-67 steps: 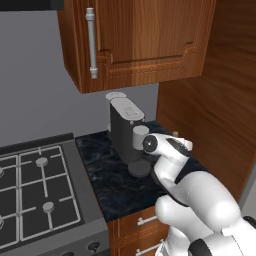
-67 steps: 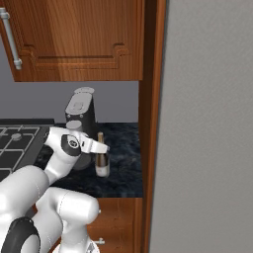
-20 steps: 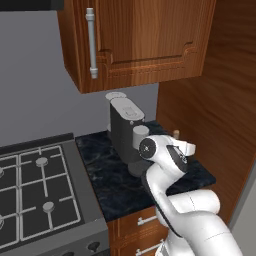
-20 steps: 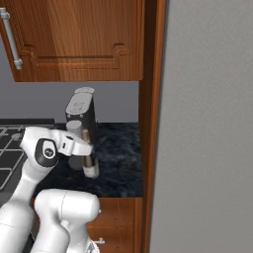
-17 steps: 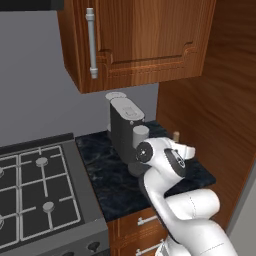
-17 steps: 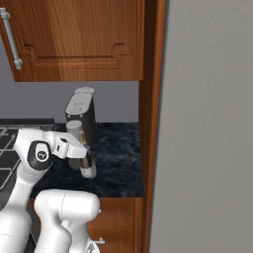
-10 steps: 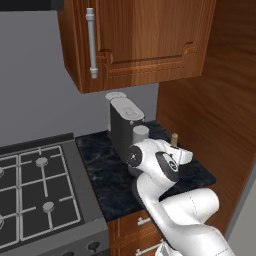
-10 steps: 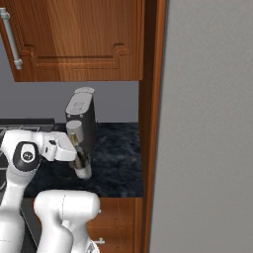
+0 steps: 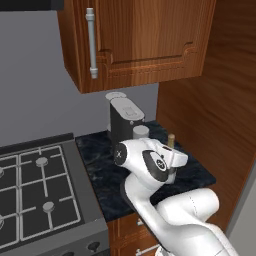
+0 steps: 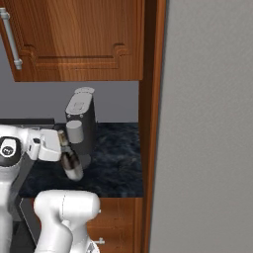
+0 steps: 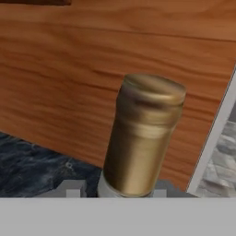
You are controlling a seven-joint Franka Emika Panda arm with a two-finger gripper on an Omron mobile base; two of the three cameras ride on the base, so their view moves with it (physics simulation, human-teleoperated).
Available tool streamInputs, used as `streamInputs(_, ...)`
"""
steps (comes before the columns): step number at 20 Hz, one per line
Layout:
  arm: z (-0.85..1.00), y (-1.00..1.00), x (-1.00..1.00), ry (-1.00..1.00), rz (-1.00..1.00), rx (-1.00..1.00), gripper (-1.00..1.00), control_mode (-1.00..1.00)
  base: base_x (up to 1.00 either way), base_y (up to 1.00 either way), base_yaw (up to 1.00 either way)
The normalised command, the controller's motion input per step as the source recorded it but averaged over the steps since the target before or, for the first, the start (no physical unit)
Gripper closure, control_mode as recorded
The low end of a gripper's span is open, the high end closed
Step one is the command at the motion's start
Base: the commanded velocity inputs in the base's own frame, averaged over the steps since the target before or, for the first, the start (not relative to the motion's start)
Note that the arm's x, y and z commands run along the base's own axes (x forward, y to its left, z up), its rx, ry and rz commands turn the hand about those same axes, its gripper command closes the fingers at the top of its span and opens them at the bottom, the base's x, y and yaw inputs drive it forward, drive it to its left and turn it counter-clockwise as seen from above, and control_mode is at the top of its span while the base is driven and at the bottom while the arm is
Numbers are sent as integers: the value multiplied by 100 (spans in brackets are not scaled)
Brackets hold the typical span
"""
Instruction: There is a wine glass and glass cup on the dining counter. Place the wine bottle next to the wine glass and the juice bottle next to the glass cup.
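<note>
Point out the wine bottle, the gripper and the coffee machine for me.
wine bottle (image 11: 145, 133): hand view, on its tan-topped neck.
gripper (image 10: 63, 148): right base view, at the fingers closed around the bottle.
coffee machine (image 9: 125, 125): left base view, on its dark body.

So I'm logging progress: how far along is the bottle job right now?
Early. Nothing looks placed yet. In hand: the tool is shut on the wine bottle, which hangs tilted above the small black counter beside the coffee machine; its tan top fills the hand view. Left: carrying it to the wine glass, then the whole juice bottle step.
</note>
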Motion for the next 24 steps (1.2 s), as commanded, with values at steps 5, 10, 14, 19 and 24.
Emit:
streamInputs(5, 10, 20, -26, 0, -7, 0, 100, -100, 0, 0, 0)
streamInputs(10, 1, 8, -6, 0, -3, 0, 100, -100, 0, 0, 0)
streamInputs(14, 0, 0, 0, 0, 0, 0, 100, -100, 0, 0, 0)
streamInputs(19, 0, 0, 0, 0, 0, 0, 100, -100, 0, 0, 0)
streamInputs(24, 0, 0, 0, 0, 0, 0, 100, -100, 0, 0, 0)
